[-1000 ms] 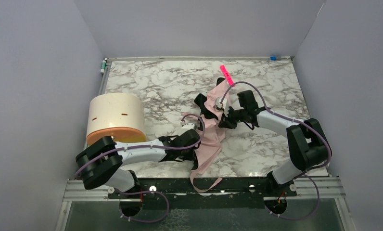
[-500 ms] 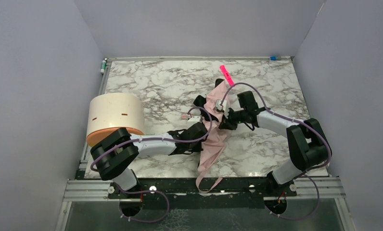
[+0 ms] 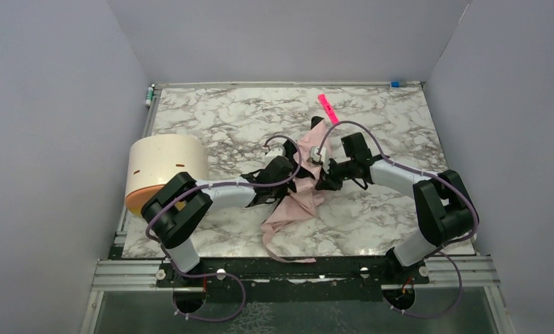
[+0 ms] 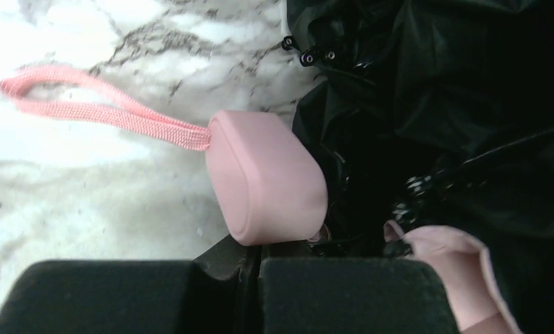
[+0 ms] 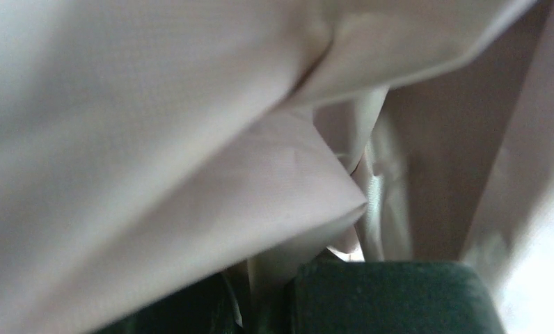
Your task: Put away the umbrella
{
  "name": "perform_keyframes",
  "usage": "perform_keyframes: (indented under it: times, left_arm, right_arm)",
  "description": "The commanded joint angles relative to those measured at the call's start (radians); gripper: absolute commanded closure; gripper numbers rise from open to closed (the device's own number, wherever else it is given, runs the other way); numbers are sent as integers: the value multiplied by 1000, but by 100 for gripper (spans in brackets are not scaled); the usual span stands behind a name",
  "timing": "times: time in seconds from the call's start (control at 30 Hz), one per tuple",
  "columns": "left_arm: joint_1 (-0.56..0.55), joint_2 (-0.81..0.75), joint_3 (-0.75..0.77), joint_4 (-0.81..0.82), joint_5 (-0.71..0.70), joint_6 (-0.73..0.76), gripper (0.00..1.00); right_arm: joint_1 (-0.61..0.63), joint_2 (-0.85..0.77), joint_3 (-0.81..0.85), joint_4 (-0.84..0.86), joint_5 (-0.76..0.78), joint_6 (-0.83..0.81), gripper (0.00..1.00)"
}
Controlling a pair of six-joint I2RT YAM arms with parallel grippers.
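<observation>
One marble tabletop (image 3: 211,118) carries the umbrella (image 3: 298,198) at its middle, long axis slanting from far right to near left, between both arms. The right pincer (image 3: 324,167) is nearly closed on pink fabric, which fills its camera. The left pincer (image 4: 260,278) is closed tight by the handle (image 4: 267,181), any hold hidden.

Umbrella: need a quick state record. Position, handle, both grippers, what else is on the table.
umbrella: mid-table, collapsed, pink fabric loose and crumpled
handle: down on the marble against the black lining, strap trailing away
left gripper: shut, right at the handle's base; can't tell whether it holds anything
right gripper: shut on umbrella fabric
cylinder: left edge of table
strip: far side, just past the umbrella
</observation>
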Motion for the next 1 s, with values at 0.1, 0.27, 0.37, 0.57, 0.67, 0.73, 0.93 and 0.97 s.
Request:
perform_keyframes:
  times: [0.1,0.27,0.37,0.57,0.67,0.73,0.93,0.97]
  left_arm:
    - [20,122,34,-19,42,124,100]
    - [21,134,41,27,107,174,100]
    - [21,124,15,41,112,172,100]
    - [21,96,-26,47,103,153,100]
    - [21,93,-26,42,97,158,100]
    - [21,88,-25,33,89,164,100]
    - [22,70,-24,11,60,181,100]
    - [24,68,-23,11,58,183,100]
  right_arm:
    - [39,19,18,-55,-67,0,94]
    - [65,43,30,-45,-41,65,90]
    - [66,60,50,-44,-39,148,82]
    - [65,51,81,-43,10,348,64]
    - [65,31,87,-57,43,429,48]
    - [66,11,85,-67,60,462,36]
    - [66,-41,120,-148,165,522,10]
    - [66,-50,129,-164,192,531,9]
